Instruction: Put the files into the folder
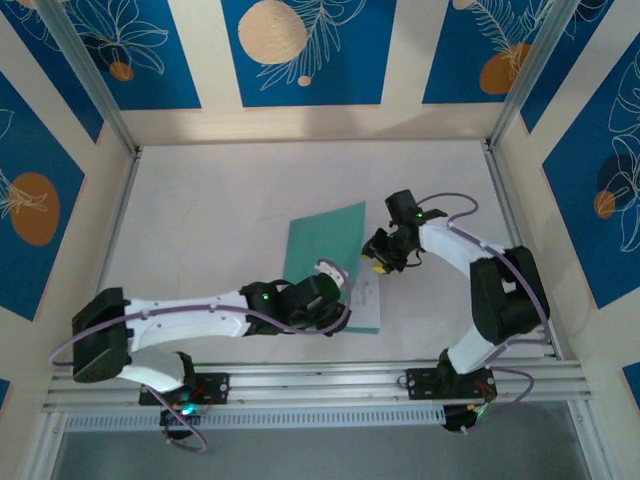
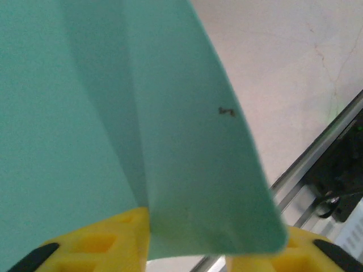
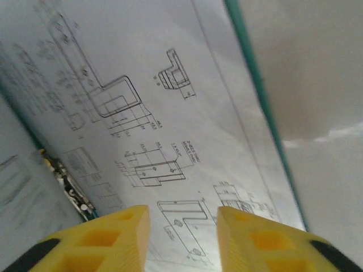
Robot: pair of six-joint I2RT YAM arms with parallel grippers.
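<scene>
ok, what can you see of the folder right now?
The folder is thin teal card with two leaves, lying on the table. One leaf curls upward between the parted jaws of the left gripper, with a small dark mark near its edge. Printed drawing sheets lie on the other leaf; a clip sits beside them.

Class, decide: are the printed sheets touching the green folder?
Touching. Right wrist view: the files lie flat against the folder, whose teal edge shows just beyond them.
</scene>
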